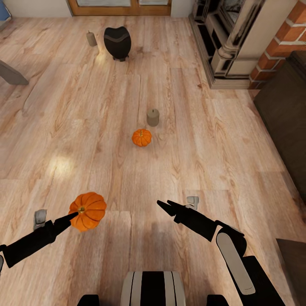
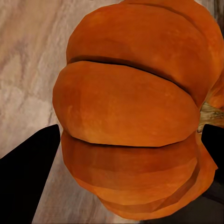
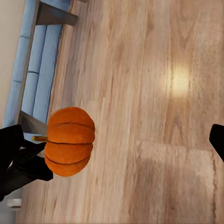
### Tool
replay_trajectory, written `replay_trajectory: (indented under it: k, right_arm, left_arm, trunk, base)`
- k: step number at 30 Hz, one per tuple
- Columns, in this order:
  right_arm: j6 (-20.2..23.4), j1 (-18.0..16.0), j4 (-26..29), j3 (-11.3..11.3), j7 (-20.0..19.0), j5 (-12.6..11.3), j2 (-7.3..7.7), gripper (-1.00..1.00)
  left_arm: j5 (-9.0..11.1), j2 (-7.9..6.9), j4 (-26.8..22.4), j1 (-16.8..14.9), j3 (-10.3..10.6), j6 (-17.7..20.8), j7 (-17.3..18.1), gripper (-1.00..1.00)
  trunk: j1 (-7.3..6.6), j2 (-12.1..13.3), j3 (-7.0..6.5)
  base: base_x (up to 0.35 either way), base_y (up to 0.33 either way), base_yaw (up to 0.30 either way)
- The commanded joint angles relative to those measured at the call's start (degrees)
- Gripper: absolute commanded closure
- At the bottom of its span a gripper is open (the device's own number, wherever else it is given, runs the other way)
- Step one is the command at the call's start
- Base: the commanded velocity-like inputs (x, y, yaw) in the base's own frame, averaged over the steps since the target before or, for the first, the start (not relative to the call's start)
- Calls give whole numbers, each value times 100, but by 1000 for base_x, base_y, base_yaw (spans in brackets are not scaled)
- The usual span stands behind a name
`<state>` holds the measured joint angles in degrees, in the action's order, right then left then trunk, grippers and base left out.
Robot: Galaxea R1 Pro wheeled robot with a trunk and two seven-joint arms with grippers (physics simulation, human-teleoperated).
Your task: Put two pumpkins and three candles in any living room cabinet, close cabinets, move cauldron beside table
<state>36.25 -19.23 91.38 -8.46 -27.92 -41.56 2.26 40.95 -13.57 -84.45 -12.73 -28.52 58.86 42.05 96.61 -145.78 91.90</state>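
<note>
- The left gripper (image 1: pixel 78 213) is pinching one pumpkin (image 1: pixel 88 211), holding it up above the plank floor (image 1: pixel 85 127) at the lower left of the head view.
- In the left wrist view, the two dark fingers (image 2: pixel 28 177) are sitting at either side of the ribbed orange body (image 2: pixel 130 116), which is tilting so its stem is pointing sideways.
- The right gripper (image 1: pixel 167 205) is carrying nothing; its fingers are showing at the outer edges of the right wrist view, spread wide.
- The second pumpkin (image 1: pixel 141 137) is resting upright on the floor ahead of the robot, with a candle (image 1: pixel 153 117) standing just beside it on the far side.
- The cauldron (image 1: pixel 117 41) is standing on the floor farther off, near the glass doors (image 1: pixel 121 6), and another candle (image 1: pixel 91 38) is standing close to its left.
- The cabinet (image 1: pixel 284 110) is lying along the right edge, next to the brick fireplace (image 1: pixel 238 38).
- A leg of the bench (image 1: pixel 10 73) is showing at the left edge.
</note>
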Motion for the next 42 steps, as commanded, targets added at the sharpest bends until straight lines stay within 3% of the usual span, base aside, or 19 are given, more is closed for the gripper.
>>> replay_trajectory:
  k: [1,6,42]
  right_arm:
    - [26,-2,2,2,6,-38,3,-100]
    - [-21,-2,2,3,6,-38,3,-100]
    - [-407,53,2,-6,6,-20,-24,-100]
  left_arm:
    - [4,2,-1,-2,-65,20,42,100]
    - [34,4,-1,-2,-287,20,170,100]
    - [37,4,-1,-2,-312,20,190,100]
  trunk:
    - [-1,-1,3]
    - [-1,-1,3]
    - [-1,-1,-295]
  base:
    - [0,0,0]
    - [64,98,0]
    - [11,18,0]
